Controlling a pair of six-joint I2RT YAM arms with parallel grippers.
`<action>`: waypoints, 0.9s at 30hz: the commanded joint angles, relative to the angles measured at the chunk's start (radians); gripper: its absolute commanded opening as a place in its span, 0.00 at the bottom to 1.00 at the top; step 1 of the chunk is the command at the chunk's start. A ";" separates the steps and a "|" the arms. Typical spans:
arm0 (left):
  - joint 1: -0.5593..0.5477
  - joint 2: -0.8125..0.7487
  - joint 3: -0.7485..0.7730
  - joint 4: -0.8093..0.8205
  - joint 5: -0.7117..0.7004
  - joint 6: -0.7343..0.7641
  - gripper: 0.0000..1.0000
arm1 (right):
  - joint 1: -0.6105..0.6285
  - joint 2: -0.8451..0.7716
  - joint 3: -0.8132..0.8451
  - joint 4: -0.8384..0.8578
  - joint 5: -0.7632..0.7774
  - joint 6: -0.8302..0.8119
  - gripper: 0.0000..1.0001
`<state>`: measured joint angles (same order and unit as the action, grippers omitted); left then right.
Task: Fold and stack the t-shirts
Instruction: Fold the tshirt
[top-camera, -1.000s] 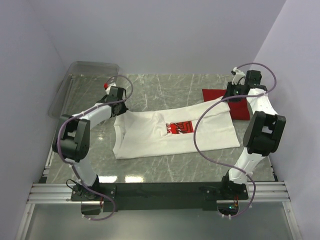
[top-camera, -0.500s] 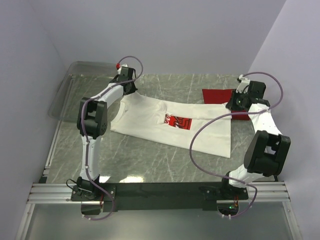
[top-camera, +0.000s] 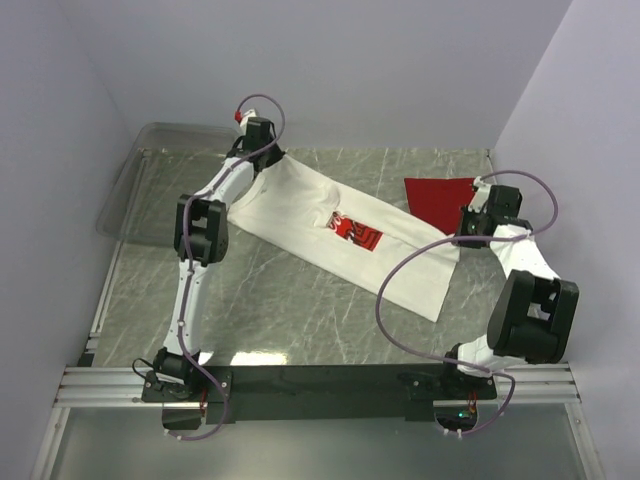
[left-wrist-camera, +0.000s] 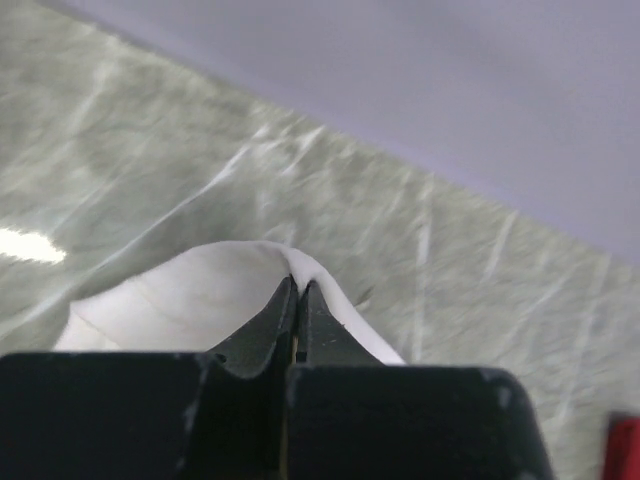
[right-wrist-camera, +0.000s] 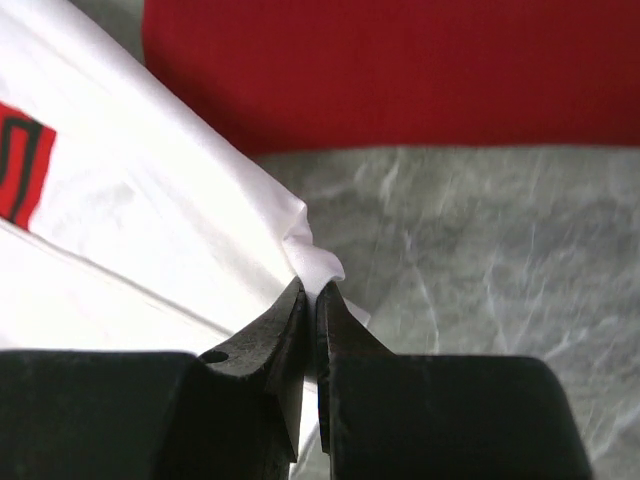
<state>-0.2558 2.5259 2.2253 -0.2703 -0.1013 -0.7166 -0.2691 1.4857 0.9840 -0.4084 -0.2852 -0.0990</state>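
Observation:
The white t-shirt (top-camera: 330, 225) with a red square chest graphic hangs stretched diagonally between both grippers, from far left down to near right. My left gripper (top-camera: 262, 150) is shut on one of its edges near the back wall; the pinched white cloth (left-wrist-camera: 200, 300) shows in the left wrist view, where the gripper (left-wrist-camera: 297, 285) is closed. My right gripper (top-camera: 470, 225) is shut on the opposite edge; the right wrist view shows the gripper (right-wrist-camera: 310, 290) pinching white cloth (right-wrist-camera: 150, 220). The plain red t-shirt (top-camera: 440, 195) lies flat at the far right, also in the right wrist view (right-wrist-camera: 400, 70).
A clear plastic bin (top-camera: 150, 160) stands at the far left corner. The marbled grey table (top-camera: 300, 320) is walled at the back and sides. Purple cables loop over both arms.
Both arms have swung the white t-shirt: the left end went toward the back wall, the right end came nearer and right. The shirt now runs diagonally and taut.

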 joint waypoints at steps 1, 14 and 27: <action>0.012 0.056 0.103 0.126 0.049 -0.127 0.00 | -0.010 -0.108 -0.034 -0.004 0.037 -0.018 0.00; -0.005 0.079 0.222 0.201 0.135 -0.190 0.51 | -0.009 -0.219 -0.116 -0.021 0.037 -0.030 0.02; -0.128 -0.872 -0.776 0.307 -0.006 0.158 0.62 | -0.067 -0.192 -0.061 0.016 0.204 -0.082 0.41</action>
<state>-0.3325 1.8435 1.5936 -0.0734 -0.0429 -0.6510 -0.3035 1.3075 0.8715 -0.4332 -0.1646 -0.1501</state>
